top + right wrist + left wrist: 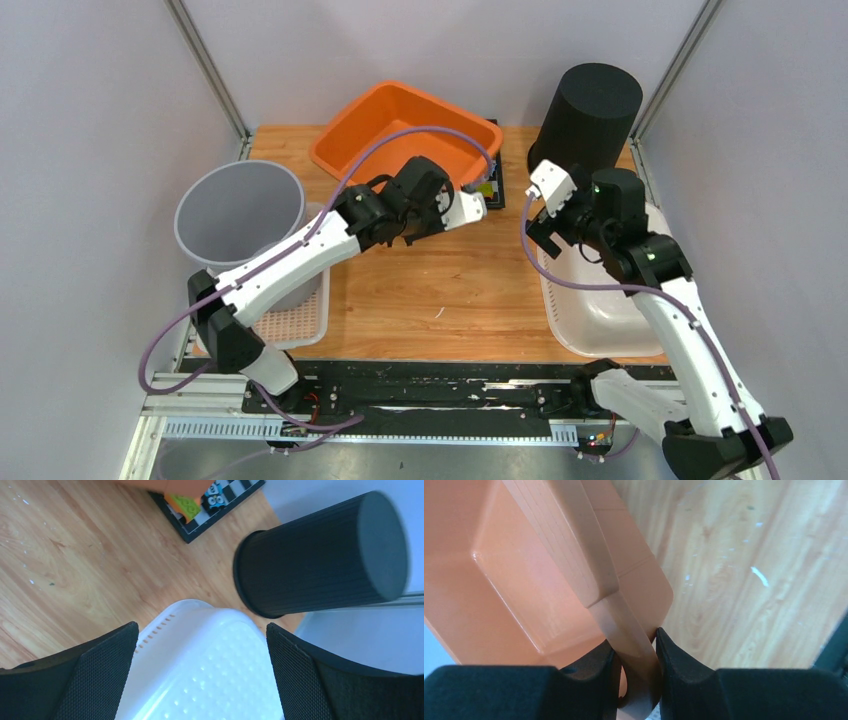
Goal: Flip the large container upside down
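The large container is an orange tub (400, 125) at the back middle of the table, open side up and tilted, with its near right corner lifted. My left gripper (478, 198) is shut on the rim at that corner. In the left wrist view the orange rim (631, 635) is pinched between both black pads of the left gripper (634, 642), and the tub's hollow (499, 580) fills the left side. My right gripper (538, 232) hangs open over the far end of a white basket (200, 675), holding nothing.
A black ribbed bin (590, 115) stands upside down at the back right. A grey bucket (240, 215) sits in a white mesh tray (300, 322) on the left. A checkered board (210, 515) lies under the tub's right corner. Bare wood (440, 290) spans the middle.
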### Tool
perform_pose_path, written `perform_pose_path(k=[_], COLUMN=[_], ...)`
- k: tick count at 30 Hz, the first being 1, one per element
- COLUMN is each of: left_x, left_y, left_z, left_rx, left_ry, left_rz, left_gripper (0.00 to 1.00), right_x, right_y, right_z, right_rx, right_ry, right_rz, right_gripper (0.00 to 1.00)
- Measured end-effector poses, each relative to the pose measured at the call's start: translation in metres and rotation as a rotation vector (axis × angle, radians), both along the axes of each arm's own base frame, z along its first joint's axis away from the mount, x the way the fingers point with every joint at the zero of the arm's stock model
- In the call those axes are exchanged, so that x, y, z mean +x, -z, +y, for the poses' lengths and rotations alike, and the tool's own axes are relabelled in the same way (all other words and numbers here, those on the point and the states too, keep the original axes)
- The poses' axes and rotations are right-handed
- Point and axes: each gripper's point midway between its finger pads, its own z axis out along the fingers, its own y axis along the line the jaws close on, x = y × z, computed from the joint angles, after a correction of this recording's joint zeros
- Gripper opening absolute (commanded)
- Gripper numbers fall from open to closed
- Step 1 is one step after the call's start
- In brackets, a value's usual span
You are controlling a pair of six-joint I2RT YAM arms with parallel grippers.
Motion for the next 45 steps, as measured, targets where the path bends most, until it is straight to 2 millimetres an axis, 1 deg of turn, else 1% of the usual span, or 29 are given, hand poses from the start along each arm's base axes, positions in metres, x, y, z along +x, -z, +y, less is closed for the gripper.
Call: perform_pose_path(k=[2, 5, 7, 9, 11, 13, 17, 20, 26, 28, 32, 34, 37, 41, 43, 45], left_x=[-0.023, -0.05, -0.066, -0.08, -0.094, -0.108, -0.128, -0.136, -0.142, -0.145, -0.149, -0.15, -0.152, -0.156, -0.159, -0.162], left_y=[-0.004, -0.011, -0.014, -0.017, -0.017, -0.016, -0.013, -0.012, -0.011, -0.014, -0.024, -0.028, -0.032, -0.035, -0.035, -0.035], left_z=[-0.005, -0.011, -0.012, -0.01, -0.009, -0.006, -0.004, -0.003, -0.001, -0.002, -0.008, -0.01, -0.012, -0.013, -0.013, -0.013], left_rx=[-0.017, -0.042, -0.059, -0.074, -0.084, -0.089, -0.096, -0.094, -0.093, -0.098, -0.124, -0.133, -0.142, -0.147, -0.149, -0.15], left_ry=[0.071, 0.162, 0.215, 0.264, 0.309, 0.354, 0.416, 0.435, 0.443, 0.447, 0.458, 0.464, 0.47, 0.483, 0.491, 0.498], left_rz=[0.018, 0.043, 0.064, 0.086, 0.11, 0.14, 0.198, 0.226, 0.257, 0.275, 0.301, 0.308, 0.317, 0.338, 0.351, 0.364], left_gripper=[0.0, 0.0, 0.0, 0.0, 0.0, 0.0, 0.0, 0.0, 0.0, 0.0, 0.0, 0.0, 0.0, 0.0, 0.0, 0.0], right_x=[-0.011, -0.027, -0.038, -0.05, -0.064, -0.076, -0.096, -0.105, -0.115, -0.119, -0.122, -0.12, -0.119, -0.118, -0.117, -0.115], right_y=[-0.016, -0.035, -0.044, -0.047, -0.049, -0.053, -0.049, -0.05, -0.066, -0.067, -0.056, -0.048, -0.036, -0.029, -0.028, -0.029], right_z=[-0.005, -0.01, -0.01, -0.007, -0.001, 0.009, 0.034, 0.05, 0.077, 0.088, 0.106, 0.114, 0.124, 0.128, 0.128, 0.128], right_rx=[-0.03, -0.082, -0.113, -0.141, -0.151, -0.14, -0.085, -0.03, 0.043, 0.046, 0.021, -0.005, -0.05, -0.091, -0.11, -0.128], right_ry=[-0.026, -0.084, -0.136, -0.201, -0.276, -0.363, -0.534, -0.633, -0.781, -0.836, -0.918, -0.941, -0.97, -0.976, -0.969, -0.957], right_rz=[-0.066, -0.149, -0.192, -0.209, -0.209, -0.211, -0.176, -0.15, -0.146, -0.138, -0.098, -0.074, -0.041, -0.03, -0.036, -0.049], right_gripper=[1.0, 1.0, 1.0, 1.0, 1.0, 1.0, 1.0, 1.0, 0.99, 0.99, 0.97, 0.96, 0.9, 0.79, 0.73, 0.63])
